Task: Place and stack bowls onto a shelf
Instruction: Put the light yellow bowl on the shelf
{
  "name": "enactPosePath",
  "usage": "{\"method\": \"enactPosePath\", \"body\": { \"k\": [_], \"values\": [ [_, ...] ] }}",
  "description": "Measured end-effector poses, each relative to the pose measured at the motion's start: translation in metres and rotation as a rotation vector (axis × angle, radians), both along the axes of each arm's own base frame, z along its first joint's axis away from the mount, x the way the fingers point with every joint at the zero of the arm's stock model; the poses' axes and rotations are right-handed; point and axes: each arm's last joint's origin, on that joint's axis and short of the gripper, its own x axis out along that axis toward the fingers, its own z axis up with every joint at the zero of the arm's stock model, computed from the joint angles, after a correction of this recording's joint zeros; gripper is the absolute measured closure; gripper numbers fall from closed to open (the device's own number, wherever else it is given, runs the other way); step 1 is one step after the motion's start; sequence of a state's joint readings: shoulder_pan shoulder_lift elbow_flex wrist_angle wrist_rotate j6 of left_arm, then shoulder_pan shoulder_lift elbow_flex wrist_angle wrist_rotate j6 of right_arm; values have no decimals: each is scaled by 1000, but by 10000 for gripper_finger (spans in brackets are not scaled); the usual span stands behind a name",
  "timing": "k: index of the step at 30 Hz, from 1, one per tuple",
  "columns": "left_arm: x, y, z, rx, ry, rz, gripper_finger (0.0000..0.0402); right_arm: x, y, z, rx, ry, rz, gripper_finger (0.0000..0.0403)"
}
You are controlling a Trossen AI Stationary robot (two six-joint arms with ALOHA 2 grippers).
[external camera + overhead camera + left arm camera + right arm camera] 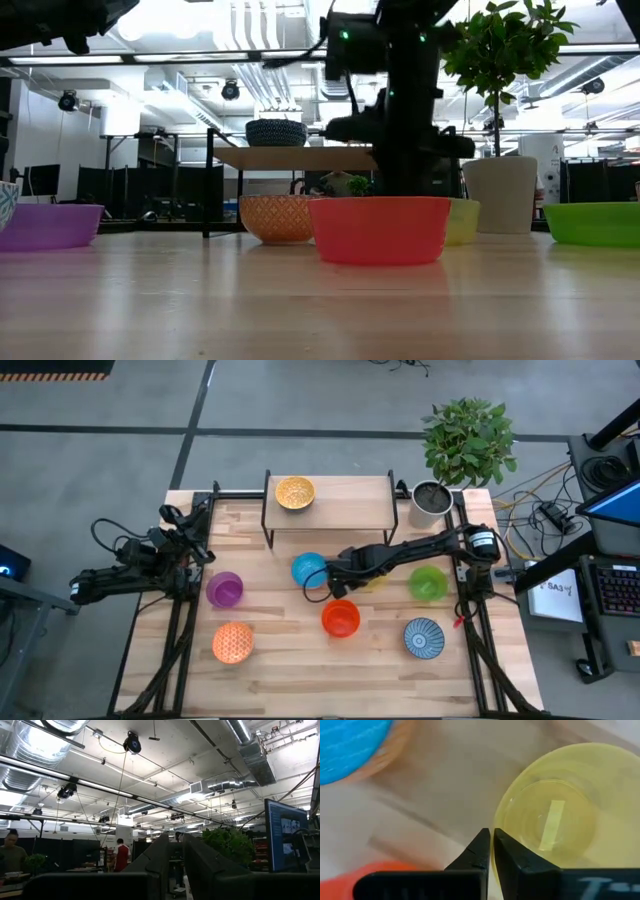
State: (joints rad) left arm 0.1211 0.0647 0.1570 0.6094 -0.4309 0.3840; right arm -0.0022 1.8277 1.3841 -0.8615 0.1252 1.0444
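The right hand (491,851) is closed on the thin rim of the yellow bowl (555,815), which sits on the tabletop (300,680) directly beneath it and is judged light, stiff and slippery, so the rim pinch suits it.

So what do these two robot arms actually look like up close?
Both the left arm and the right arm are dark, jointed, and trailed by black cables. The right arm has a round silver-and-black joint with a small red spot near its base. The right gripper ends in two slim, pointed black fingers on a black bar bearing white lettering.
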Motion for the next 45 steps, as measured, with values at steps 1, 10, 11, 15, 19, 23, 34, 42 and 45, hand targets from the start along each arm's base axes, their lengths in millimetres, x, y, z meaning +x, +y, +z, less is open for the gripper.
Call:
{"method": "enactPosePath", "body": {
  "k": [1,10,11,15,19,23,34,42,45],
  "values": [
    [0,0,0,0,0,0,363,2,1,3,15,-11,23,392],
    [0,0,0,0,0,0,363,28,13,57,12,-179,339,392],
    [0,0,0,0,0,0,363,30,15,64,-2,-199,386,392],
    [0,0,0,0,0,0,363,38,22,92,-66,-276,540,392],
    [0,0,0,0,0,0,363,40,27,119,-122,-330,644,392],
    [0,0,0,0,0,0,363,43,28,144,-194,-386,687,392],
    [0,0,0,0,0,0,363,35,29,133,-136,-295,620,392],
    [0,0,0,0,0,0,363,20,29,84,-33,-90,528,327],
    [0,0,0,0,1,0,363,14,28,64,-7,-22,465,284]
  ]
}}
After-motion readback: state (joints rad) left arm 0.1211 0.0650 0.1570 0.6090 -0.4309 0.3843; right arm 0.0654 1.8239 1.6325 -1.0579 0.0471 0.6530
